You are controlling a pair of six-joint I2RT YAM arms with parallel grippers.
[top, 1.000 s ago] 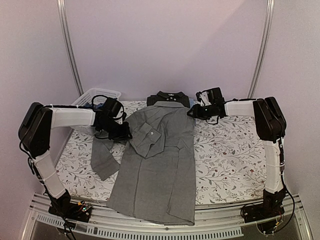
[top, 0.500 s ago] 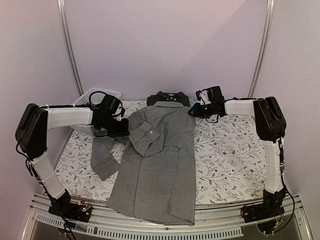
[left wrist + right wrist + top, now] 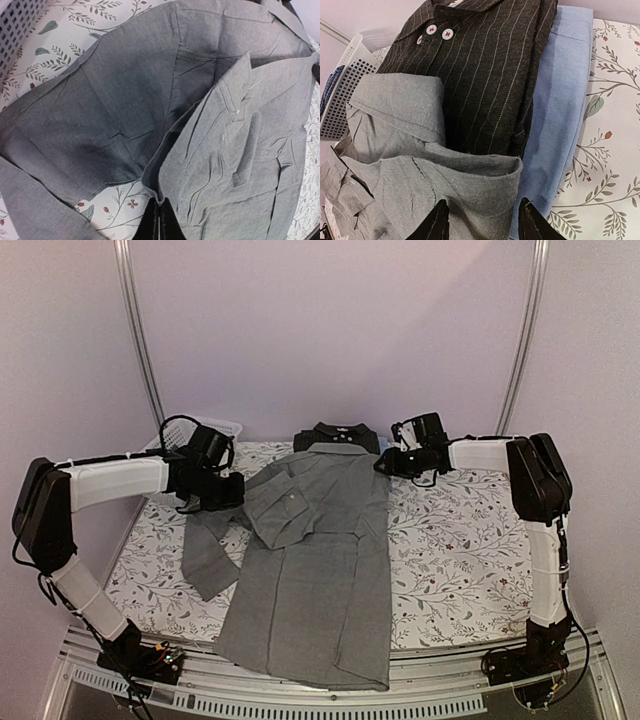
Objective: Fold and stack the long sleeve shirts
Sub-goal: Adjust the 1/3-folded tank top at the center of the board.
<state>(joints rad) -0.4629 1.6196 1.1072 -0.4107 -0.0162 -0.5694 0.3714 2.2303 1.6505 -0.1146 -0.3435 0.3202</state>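
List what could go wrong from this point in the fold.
1. The left end effector pinches only a thin fold of the grey shirt; it may slip out when pulled.
2. The right end effector hangs open over the grey shoulder lying on the black shirt; closing might grab both.

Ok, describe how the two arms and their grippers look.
Both the left arm and right arm have white tubular links between black joints, with black cables looping near the wrists. The left gripper and right gripper are black, with tapered fingers.
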